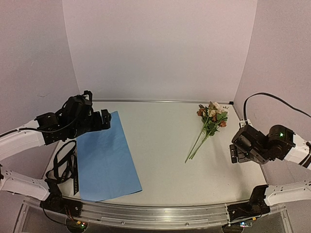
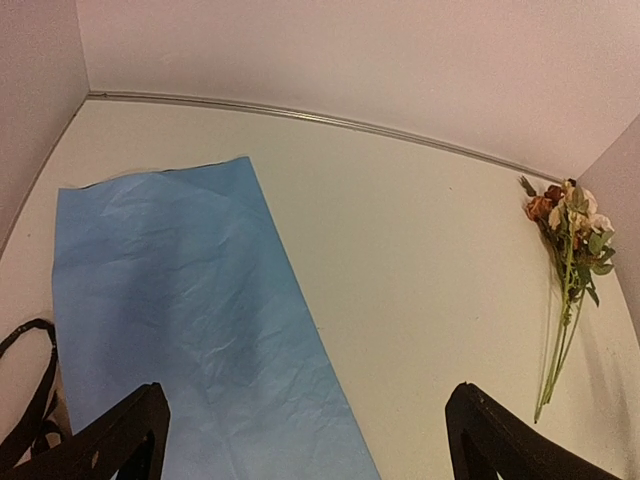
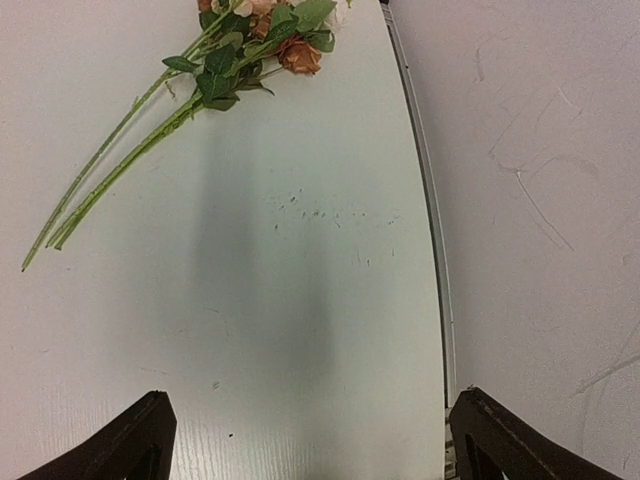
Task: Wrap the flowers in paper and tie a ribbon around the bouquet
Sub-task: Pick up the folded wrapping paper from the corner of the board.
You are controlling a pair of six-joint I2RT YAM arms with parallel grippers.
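You're at the very start; nothing wrapped, nothing tied. The paper (image 1: 107, 158) lies flat, light blue side up, on the left of the table (image 1: 160, 145); the flowers (image 1: 210, 121) lie loose at far right, well apart from it; the ribbon (image 1: 65, 167) is heaped just left of the paper. The left gripper (image 2: 305, 440) hovers by the paper's far end, fingers spread, empty; the right gripper (image 3: 305, 440) is near the stems, spread, empty. Everything's left: flowers onto paper, roll, tie.
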